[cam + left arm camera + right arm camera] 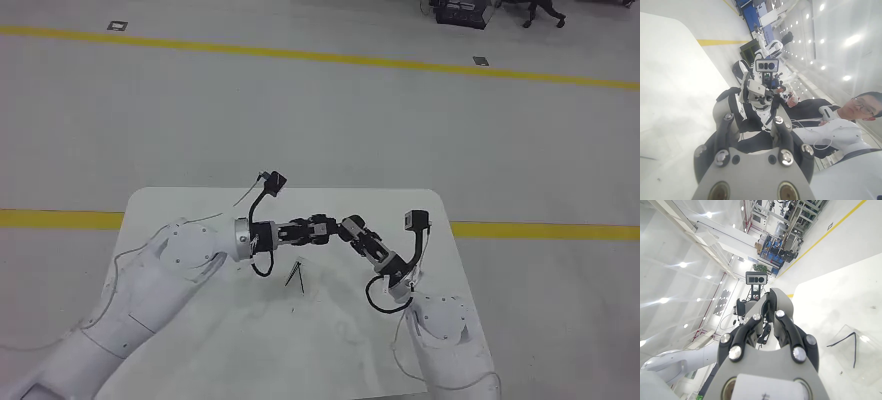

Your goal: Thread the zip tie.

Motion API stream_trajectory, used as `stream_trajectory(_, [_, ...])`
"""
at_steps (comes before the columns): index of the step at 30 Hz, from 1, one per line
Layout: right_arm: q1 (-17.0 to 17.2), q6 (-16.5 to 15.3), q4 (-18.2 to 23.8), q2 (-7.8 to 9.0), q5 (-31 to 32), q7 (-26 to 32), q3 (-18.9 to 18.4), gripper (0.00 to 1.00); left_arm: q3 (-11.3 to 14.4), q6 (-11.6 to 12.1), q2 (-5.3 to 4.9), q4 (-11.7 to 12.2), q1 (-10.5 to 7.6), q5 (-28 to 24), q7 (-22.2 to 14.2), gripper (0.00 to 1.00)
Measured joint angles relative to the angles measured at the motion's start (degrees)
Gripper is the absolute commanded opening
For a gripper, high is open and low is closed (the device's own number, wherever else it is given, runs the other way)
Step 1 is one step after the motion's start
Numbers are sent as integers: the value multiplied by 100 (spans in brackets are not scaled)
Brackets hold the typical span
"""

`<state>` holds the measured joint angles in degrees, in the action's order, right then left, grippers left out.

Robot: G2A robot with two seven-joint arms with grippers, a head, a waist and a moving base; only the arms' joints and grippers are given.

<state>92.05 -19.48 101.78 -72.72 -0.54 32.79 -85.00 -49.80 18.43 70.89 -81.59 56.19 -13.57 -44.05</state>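
2 arms near thin black plastic zip tie (841,339): left gripper (753,98) released, right gripper (769,294) clenched, holding it; prob. past pick-up step, nxt left needs grasp.

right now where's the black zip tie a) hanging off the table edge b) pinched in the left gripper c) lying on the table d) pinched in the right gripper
d: the zip tie is pinched in the right gripper.
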Motion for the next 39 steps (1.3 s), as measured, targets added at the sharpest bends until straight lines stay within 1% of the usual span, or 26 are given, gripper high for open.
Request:
stream_trajectory(1, [0,0,-2,3,10,-6,10,0,4,-8,0,5,-3,3,3,29])
stream_trajectory(3, [-3,0,-3,10,26,-30,27,0,13,-26,-1,14,-11,11,12,33])
stream_trajectory(5, [-6,0,26,15,25,-68,34,0,17,-33,-3,17,-14,14,23,42])
stream_trajectory(6, [-5,0,55,18,11,-93,31,0,12,-37,-5,21,-15,20,36,44])
stream_trajectory(7, [-1,0,72,21,-3,-105,26,0,5,-38,-8,25,-14,21,45,48])
stream_trajectory(8, [3,0,86,25,-17,-110,19,0,-6,-39,-12,30,-12,23,54,54])
stream_trajectory(11, [-2,0,126,39,-68,-116,-26,0,-63,-42,-29,41,0,30,92,87])
stream_trajectory(14, [-8,0,171,54,-116,-109,-89,0,-135,-45,-52,31,20,38,119,100])
stream_trajectory(20, [-9,0,243,79,-175,-78,-173,0,-260,-47,-96,-27,69,46,153,100])
stream_trajectory(25, [-45,0,201,83,-183,-117,-122,0,-185,-7,-82,-55,85,-99,102,100])
stream_trajectory(29, [-74,0,181,78,-222,-176,-51,0,-106,32,-59,-10,51,-166,113,92])
stream_trajectory(31, [-92,0,180,75,-256,-175,-5,0,-79,44,-51,17,35,-194,119,90])
stream_trajectory(33, [-105,0,176,73,-281,-166,34,0,-61,57,-46,33,25,-213,126,86])
stream_trajectory(35, [-107,0,172,71,-298,-162,65,0,-46,68,-42,35,23,-226,137,79])
stream_trajectory(37, [-96,0,167,71,-295,-144,102,0,-29,78,-39,30,28,-239,147,61])
stream_trajectory(39, [-76,0,154,74,-241,-131,122,0,-15,84,-37,21,37,-250,154,50])
